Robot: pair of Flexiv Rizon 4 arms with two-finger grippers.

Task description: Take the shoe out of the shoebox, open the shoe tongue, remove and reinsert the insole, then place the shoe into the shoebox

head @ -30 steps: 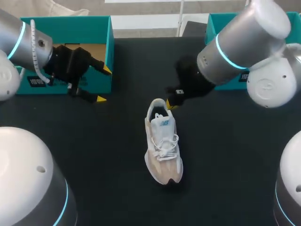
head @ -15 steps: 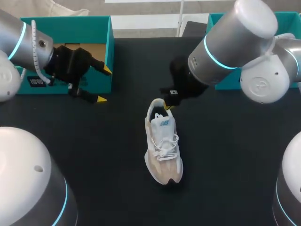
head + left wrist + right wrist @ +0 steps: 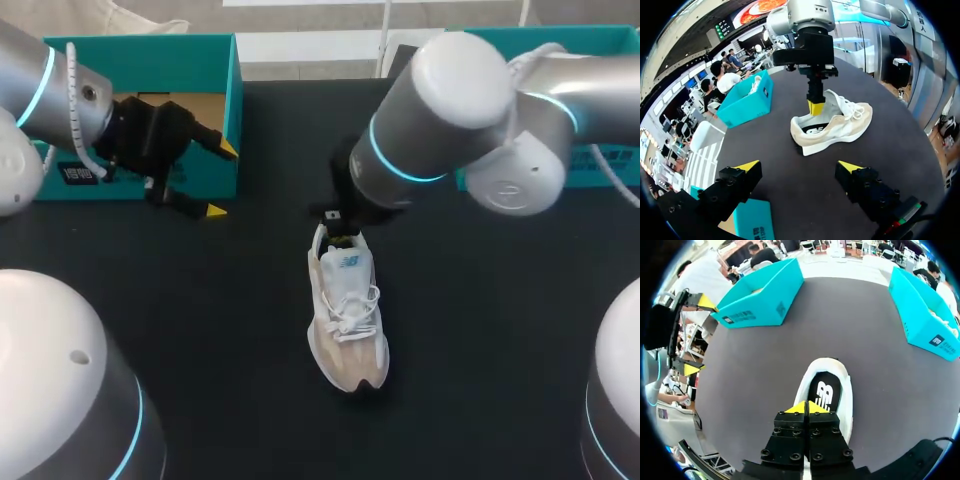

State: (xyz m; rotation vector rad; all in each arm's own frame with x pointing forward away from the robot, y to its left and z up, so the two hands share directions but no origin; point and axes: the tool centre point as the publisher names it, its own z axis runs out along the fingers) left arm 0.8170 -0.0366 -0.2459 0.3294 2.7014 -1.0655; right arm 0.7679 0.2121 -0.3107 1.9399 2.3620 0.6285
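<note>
Shoe out on the bench [image 3: 250,300].
The shoe [image 3: 347,320] lies mid-bench, outside the shoebox [image 3: 150,50]; my right jaws, pressed together, hang over its heel opening; my left jaws stand spread beside the shoebox.

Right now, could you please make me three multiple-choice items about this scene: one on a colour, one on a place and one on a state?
1. What colour are the left shoebox and the right shoebox?
A) red
B) white
C) teal

2. Where is the shoe?
A) inside the left shoebox
B) on the table, between the shoeboxes
C) lifted clear of the table

3. How is the left end effector?
A) open, holding nothing
B) shut on the shoe
C) shut on the left shoebox

Answers:
1 C: the walls of both boxes are teal.
2 B: its sole lies on the black table, as the left wrist view shows.
3 A: its yellow tips stand far apart with nothing between them.
</note>
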